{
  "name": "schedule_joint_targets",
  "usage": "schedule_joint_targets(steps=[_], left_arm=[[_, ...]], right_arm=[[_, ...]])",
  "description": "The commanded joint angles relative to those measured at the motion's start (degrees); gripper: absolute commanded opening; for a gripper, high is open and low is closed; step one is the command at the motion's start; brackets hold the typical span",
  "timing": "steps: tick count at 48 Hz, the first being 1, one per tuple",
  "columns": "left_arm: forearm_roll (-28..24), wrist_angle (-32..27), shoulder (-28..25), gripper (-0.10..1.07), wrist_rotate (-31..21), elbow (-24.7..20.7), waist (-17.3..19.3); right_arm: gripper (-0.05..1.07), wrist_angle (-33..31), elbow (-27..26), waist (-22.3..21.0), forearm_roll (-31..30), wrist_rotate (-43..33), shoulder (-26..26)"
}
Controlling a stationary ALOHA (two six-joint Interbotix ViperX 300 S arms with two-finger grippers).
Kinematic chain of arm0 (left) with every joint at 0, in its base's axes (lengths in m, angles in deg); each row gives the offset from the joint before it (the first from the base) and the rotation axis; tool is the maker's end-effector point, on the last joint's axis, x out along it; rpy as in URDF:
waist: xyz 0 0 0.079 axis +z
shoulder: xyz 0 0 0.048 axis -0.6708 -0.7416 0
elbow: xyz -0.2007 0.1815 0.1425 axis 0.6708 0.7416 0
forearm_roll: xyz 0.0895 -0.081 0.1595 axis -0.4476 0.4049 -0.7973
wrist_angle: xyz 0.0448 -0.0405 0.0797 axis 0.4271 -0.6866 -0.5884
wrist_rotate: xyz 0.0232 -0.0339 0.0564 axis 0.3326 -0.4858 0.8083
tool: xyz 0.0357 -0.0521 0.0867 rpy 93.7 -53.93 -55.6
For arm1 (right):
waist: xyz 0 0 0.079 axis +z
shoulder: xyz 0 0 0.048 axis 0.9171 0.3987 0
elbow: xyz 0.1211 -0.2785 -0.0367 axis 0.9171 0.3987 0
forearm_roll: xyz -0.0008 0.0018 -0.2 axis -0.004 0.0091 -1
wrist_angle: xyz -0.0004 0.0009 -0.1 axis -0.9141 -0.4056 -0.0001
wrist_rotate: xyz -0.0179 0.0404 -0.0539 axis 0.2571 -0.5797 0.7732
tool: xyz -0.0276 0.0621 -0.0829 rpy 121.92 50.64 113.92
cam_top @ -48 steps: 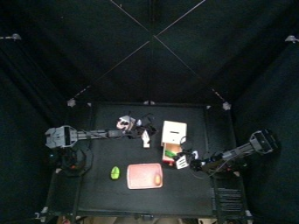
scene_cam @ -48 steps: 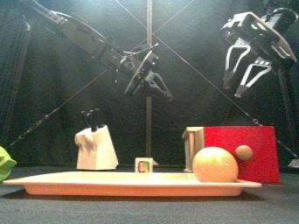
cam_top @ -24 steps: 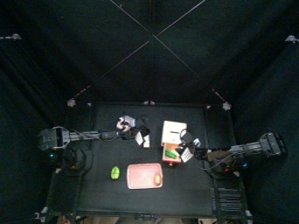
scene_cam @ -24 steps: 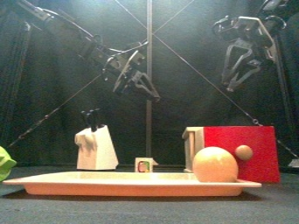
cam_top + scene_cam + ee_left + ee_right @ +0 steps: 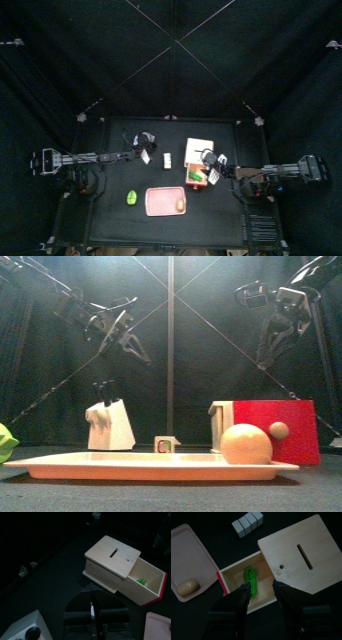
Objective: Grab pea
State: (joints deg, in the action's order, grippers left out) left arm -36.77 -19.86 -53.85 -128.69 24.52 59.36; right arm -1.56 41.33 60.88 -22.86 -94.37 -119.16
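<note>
Pea pod: green pea pod (image 5: 251,582) lies in the open drawer (image 5: 246,571) of a wooden box (image 5: 299,553); it also shows as a small green spot (image 5: 141,581) inside the drawer in the left wrist view
Drawer: pulled out of the box, with a red front face (image 5: 273,431)
Right tool: right tool (image 5: 258,592) hangs above the drawer, jaws spread wide with the pea pod seen between them, holding nothing; in the front view it hangs high at the right (image 5: 278,318), well above the box
Left tool: left tool (image 5: 94,604) hangs high over the surface, off to the box's side; jaws pressed together, nothing between them; in the front view it is up at the left (image 5: 118,334)
Tray: pink tray (image 5: 80,464) lies at the front of the surface (image 5: 114,180), carrying a tan egg-shaped thing (image 5: 246,443)
White object: white block-like thing with a black top (image 5: 110,424) stands left of the box in the front view
Small cube: little block (image 5: 166,444) sits between the white object and the box
Other green thing: a green object (image 5: 131,197) lies on the surface just left of the tray in the top view
</note>
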Motion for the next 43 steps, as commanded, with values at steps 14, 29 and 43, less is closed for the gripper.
schedule_joint_targets(steps=[14, 29, 43], left_arm=[[-2.20, -0.44, 0.70, 0.30, -0.09, 0.18, 2.29], [-2.37, -0.44, 0.97, 0.30, -0.09, 1.67, 3.34], [-2.11, -0.26, 0.70, 0.30, -0.18, 1.67, 4.04]], right_arm=[[0.79, 6.15, -1.67, -7.65, 18.81, 11.16, 6.59], [0.80, 5.45, -2.72, -7.29, 24.08, 11.43, 11.60], [0.94, 5.63, -3.52, -7.38, 24.52, 11.34, 16.17]])
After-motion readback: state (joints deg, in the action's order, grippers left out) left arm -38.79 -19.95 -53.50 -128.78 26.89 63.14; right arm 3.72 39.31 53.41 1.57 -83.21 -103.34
